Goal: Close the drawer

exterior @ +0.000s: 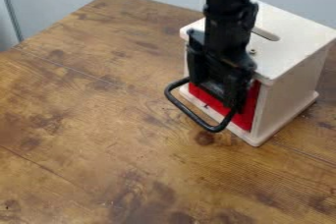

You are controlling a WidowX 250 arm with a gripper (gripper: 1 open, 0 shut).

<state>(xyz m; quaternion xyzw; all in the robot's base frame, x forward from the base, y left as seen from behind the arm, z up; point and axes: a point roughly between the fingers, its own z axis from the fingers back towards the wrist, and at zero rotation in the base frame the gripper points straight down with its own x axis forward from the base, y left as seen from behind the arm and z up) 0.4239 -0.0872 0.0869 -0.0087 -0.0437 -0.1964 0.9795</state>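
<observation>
Against the red drawer (pixel 210 98) on the right, the tool (pixel 218 79) presses, its opening impossible to judge; an off-centre push might slide the box (pixel 282 56).

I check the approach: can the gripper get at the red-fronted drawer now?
Probably yes: the black gripper is already right at the red-fronted drawer, above its black loop handle, with nothing between them.

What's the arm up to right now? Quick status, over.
Gripper pressed against the red drawer front, jaw state unclear. Black loop handle sticking out toward the wooden table. Nothing seen in the way. Over.
</observation>
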